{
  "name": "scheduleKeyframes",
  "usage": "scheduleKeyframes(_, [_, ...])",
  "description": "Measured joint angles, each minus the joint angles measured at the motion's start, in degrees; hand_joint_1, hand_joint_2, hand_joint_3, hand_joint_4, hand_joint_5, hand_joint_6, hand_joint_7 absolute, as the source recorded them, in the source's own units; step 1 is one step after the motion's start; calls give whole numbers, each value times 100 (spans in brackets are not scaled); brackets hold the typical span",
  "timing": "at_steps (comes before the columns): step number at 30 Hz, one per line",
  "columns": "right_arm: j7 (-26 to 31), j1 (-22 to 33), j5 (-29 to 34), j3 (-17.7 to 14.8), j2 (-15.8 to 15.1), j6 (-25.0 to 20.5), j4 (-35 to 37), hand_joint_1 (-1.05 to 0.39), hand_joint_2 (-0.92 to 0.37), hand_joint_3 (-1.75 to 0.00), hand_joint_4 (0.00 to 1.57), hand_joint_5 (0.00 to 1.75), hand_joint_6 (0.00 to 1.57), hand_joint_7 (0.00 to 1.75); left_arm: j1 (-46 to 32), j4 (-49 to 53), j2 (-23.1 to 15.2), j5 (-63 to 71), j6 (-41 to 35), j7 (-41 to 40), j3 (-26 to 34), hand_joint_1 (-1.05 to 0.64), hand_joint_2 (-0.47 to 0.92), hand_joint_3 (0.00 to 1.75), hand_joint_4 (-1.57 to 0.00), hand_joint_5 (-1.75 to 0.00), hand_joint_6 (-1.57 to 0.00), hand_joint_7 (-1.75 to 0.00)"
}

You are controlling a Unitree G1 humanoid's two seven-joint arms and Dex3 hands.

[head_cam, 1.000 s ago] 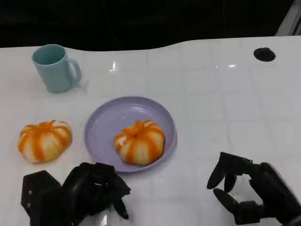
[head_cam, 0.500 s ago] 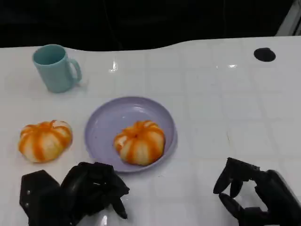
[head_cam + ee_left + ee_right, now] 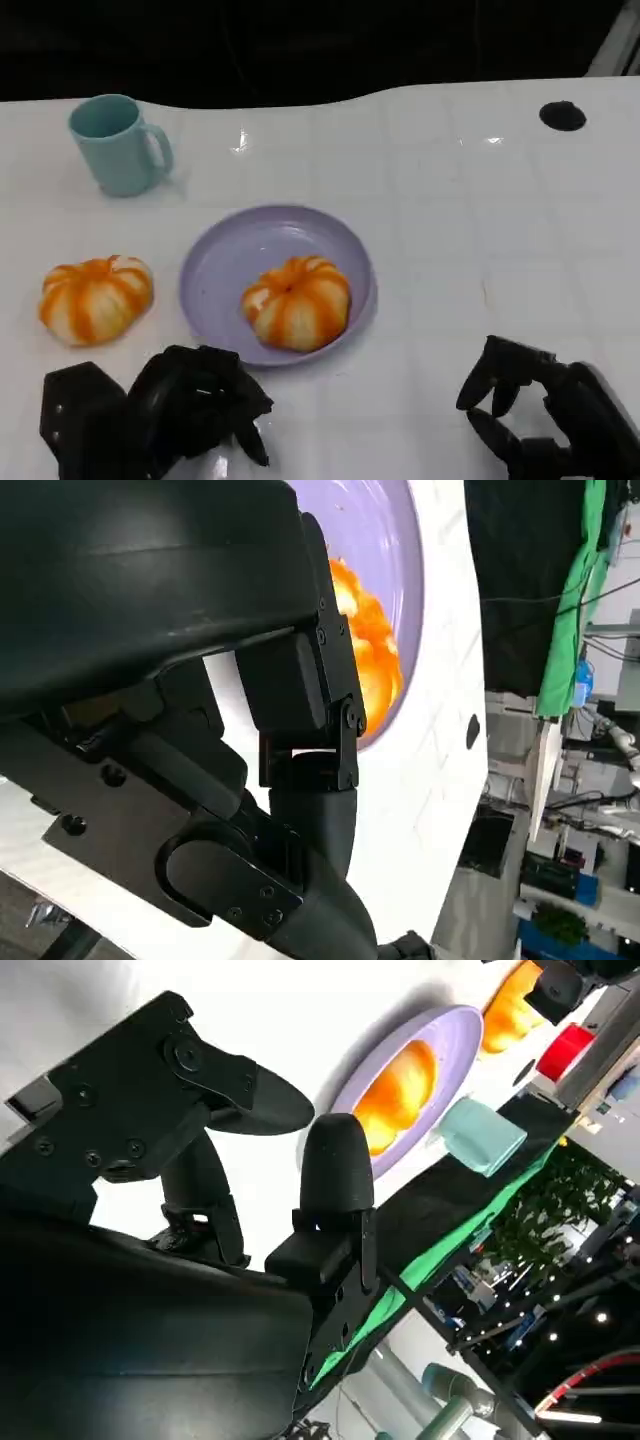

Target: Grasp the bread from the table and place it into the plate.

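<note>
Head view: ridged orange-and-cream bread (image 3: 297, 302) sits on plate (image 3: 225, 262); right hand (image 3: 530, 420) closed, empty.

The right hand (image 3: 215, 1175), black, fills the near part of the scene, its fingers (image 3: 335, 1175) closed together over the white desk (image 3: 270, 1020) and holding nothing. Past them a lilac plate (image 3: 455, 1035) carries an orange-striped bread (image 3: 395, 1095). A pale teal mug (image 3: 482, 1135) stands beside the plate, near a green backdrop (image 3: 450, 1230).
</note>
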State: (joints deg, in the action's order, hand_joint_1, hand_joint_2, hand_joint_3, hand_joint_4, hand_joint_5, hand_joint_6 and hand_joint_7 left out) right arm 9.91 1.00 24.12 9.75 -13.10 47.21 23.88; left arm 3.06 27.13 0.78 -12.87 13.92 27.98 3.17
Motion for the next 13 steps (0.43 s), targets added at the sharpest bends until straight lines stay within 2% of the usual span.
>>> scheduleKeyframes(13, [8, 0, -13, 6, 7, -46, -9, -31, -48, -100, 60, 175, 58, 143, 0, 0, -28, 4, 0, -1, 0, -105, 79, 1, -157, -85, -157, -55])
